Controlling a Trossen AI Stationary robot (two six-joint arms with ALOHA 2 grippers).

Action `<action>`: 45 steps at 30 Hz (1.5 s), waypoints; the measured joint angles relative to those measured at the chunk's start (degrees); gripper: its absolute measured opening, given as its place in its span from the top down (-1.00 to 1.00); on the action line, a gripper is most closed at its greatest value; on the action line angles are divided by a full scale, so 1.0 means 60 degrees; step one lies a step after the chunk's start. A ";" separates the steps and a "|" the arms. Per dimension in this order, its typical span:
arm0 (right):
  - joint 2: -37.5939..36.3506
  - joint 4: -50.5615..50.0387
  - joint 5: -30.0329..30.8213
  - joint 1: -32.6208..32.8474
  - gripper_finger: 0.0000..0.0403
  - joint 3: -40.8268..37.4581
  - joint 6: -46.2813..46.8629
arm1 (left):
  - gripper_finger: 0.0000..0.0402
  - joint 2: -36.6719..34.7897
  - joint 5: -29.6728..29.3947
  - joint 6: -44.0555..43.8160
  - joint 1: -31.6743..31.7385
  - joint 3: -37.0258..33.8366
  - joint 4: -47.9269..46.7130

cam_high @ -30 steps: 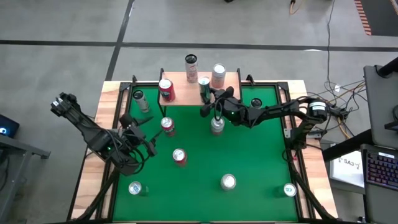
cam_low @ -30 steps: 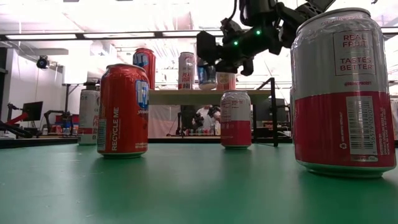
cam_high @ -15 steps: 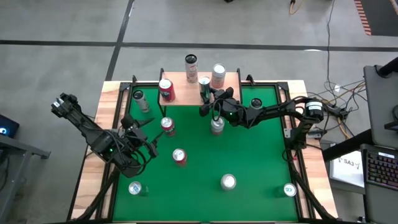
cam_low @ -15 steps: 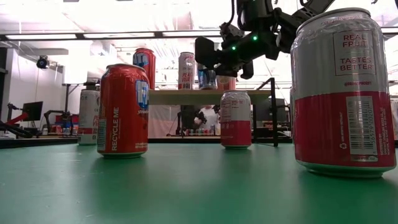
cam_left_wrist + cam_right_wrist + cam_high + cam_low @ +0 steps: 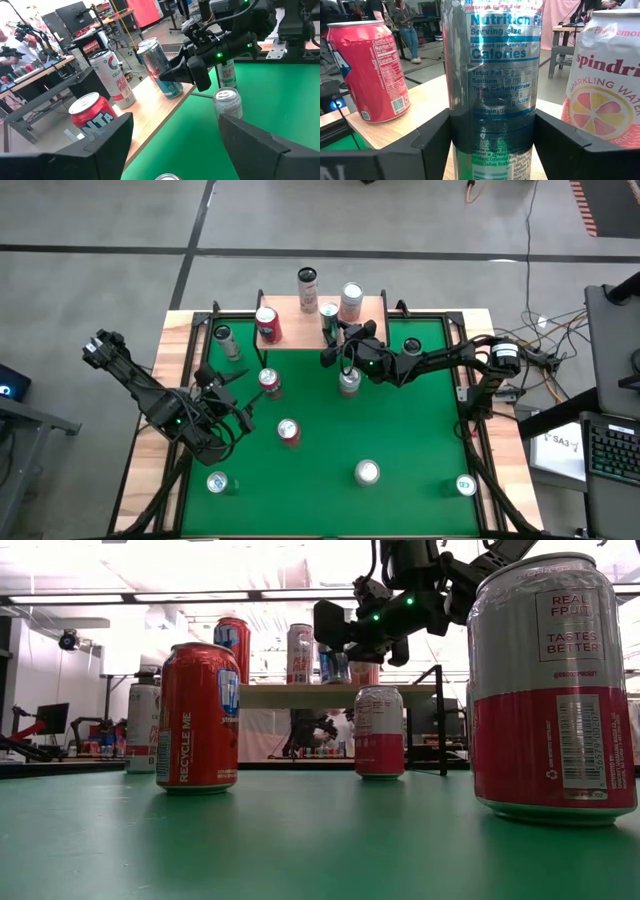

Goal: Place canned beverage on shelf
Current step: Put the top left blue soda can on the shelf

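Entry, right arm, can on shelf: my right gripper (image 5: 334, 332) is opening around the tall blue can (image 5: 492, 75), 1 finger on each side, and the can stands upright on the shelf (image 5: 290, 320) at the far edge of the table. Risks, largest first: 1) if I pull away before the fingers part fully, I judge the tall narrow can would tip and could topple its neighbours, the red can (image 5: 370, 70) on one side and the Spindrift can (image 5: 605, 85) just beside it on the other; 2) fingers opening wide could nudge the Spindrift can, which is the closer of the 2; 3) as I draw back, my arm passes over the silver can (image 5: 348, 383) on the table below and a low path could clip it. My left gripper (image 5: 232, 415) waits over the table's left side, fingers spread and empty. Surface: green table (image 5: 400, 430) with a wooden border and several cans scattered well apart; the light wood shelf carries 4 cans. Room: grey floor, bright ceiling lights, desks with monitors, people standing far behind.
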 joint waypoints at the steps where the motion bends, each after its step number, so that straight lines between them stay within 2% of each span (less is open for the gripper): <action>1: 0.0000 -0.0007 0.0001 0.0000 -0.17 0.0000 -0.0001 | -0.38 0.0000 -0.0001 0.0000 0.0000 0.0000 0.0000; 13: 0.0055 -0.0242 0.0015 -0.0004 -0.41 -0.0025 0.0003 | -0.38 0.0000 -0.0006 0.0000 0.0000 0.0000 0.0000; 25: -0.0412 -0.0188 0.0003 0.0000 -0.44 -0.0022 -0.0218 | -0.39 0.0000 -0.0011 0.0004 0.0000 0.0000 -0.0007; 33: -0.1436 -0.1073 -0.0007 0.0100 -0.45 -0.0022 -0.0243 | -0.39 0.0000 -0.0004 0.0000 0.0000 -0.0019 -0.0002; 40: -0.2587 -0.1947 -0.0007 0.0612 -0.45 -0.0018 -0.0310 | -0.39 -0.0004 0.0009 0.0000 0.0000 -0.0102 0.0146; 45: -0.3352 -0.2412 -0.0126 0.1053 -0.41 -0.0015 -0.0570 | -0.39 0.0023 0.0493 -0.0004 0.0000 -0.0106 0.0388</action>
